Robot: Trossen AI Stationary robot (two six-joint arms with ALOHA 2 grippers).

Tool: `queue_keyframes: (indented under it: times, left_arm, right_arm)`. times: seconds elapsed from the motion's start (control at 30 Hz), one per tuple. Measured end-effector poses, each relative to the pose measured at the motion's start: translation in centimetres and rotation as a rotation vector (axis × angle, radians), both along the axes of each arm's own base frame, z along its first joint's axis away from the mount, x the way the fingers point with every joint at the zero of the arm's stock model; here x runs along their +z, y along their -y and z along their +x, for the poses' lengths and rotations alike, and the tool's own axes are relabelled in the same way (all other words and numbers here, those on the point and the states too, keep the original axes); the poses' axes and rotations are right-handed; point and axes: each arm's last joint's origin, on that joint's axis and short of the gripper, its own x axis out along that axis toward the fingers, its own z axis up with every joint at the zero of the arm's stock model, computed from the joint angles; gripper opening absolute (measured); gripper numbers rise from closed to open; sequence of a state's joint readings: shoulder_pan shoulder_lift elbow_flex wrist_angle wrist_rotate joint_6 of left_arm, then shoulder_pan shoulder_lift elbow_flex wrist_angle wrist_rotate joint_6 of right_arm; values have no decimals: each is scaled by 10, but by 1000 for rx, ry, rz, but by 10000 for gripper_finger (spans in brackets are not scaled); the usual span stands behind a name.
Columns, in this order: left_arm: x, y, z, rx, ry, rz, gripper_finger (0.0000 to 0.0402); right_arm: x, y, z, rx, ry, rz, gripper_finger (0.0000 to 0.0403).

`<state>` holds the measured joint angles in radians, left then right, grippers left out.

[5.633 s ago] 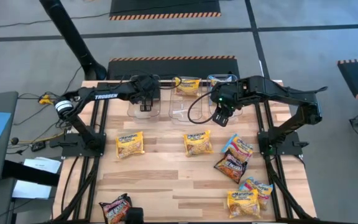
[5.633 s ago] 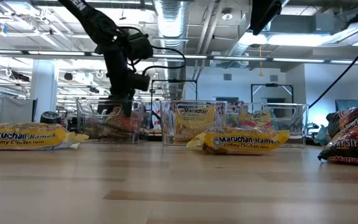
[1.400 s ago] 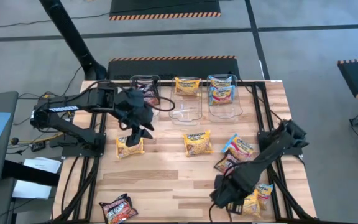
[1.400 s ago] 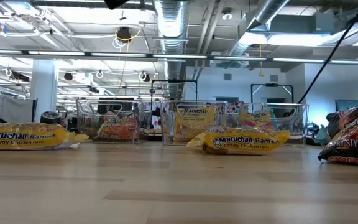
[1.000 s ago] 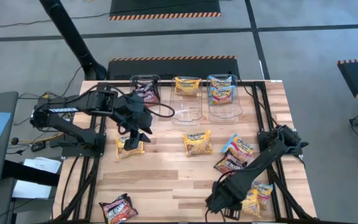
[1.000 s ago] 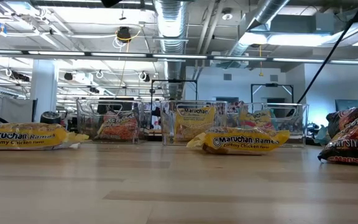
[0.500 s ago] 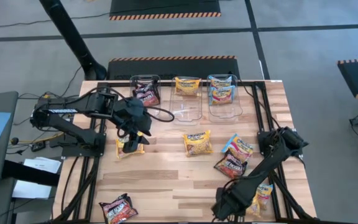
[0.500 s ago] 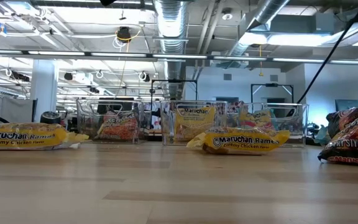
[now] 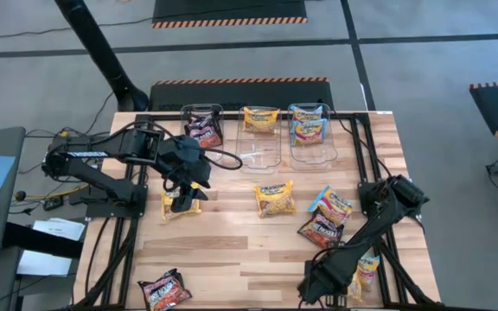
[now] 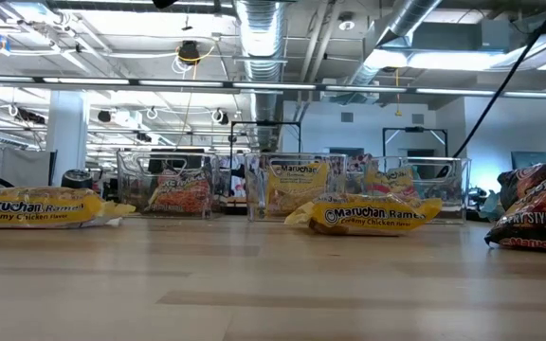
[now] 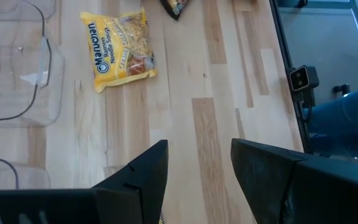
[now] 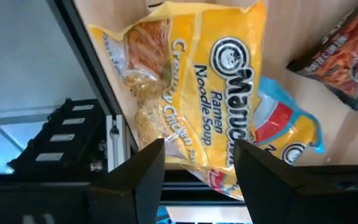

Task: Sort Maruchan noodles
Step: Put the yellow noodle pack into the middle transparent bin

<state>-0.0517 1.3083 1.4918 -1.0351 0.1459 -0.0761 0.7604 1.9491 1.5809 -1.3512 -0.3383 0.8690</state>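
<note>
Seen from the high view, the wooden table point(image 9: 232, 250) carries three clear tubs point(image 9: 258, 147) along its far edge. The left tub holds a dark packet point(image 9: 203, 131), the middle tub a yellow packet point(image 9: 260, 118), and the right tub a blue-pink packet point(image 9: 308, 128). The left gripper point(image 9: 180, 200) stands over a yellow packet point(image 9: 169, 205) near the left edge of the table. The right gripper point(image 9: 331, 283) is over the yellow packet point(image 9: 354, 283) at the near right corner, which lies partly on a blue-pink packet point(image 9: 368, 263). Other packets lie loose: a yellow one point(image 9: 274, 198) in the middle, a blue-pink one point(image 9: 333, 204) and a dark one point(image 9: 321, 230) toward the right edge, and a dark one point(image 9: 161, 289) at the near left corner.

While the low view shows no gripper, it shows two yellow packets point(image 10: 373, 214) flat on the table in front of the tubs point(image 10: 292, 180).

As the left wrist view shows, the jaws of the left gripper point(image 11: 197, 180) are part open with bare wood between them, and the middle yellow packet point(image 11: 118, 48) lies well ahead.

When we look at the right wrist view, the right gripper point(image 12: 199, 168) has its jaws part open over the yellow packet point(image 12: 197, 87); whether they touch it I cannot tell.
</note>
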Motion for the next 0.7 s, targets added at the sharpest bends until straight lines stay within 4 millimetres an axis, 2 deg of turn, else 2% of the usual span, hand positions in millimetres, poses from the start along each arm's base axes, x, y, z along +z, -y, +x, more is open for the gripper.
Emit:
queue_keyframes:
  times: [0.4, 0.5, 0.7]
  left_arm:
    - [-1, 0, -1, -2, -9, 3, 162]
    - [-1, 0, -1, -2, -11, 3, 162]
    - [-2, 0, -2, 2, -27, 0, 162]
  right_arm:
    - [7, 35, 19, 79, 14, 42, 214]
    - [2, 50, 14, 69, 1, 44, 214]
    - [5, 76, 2, 1, 76, 172, 214]
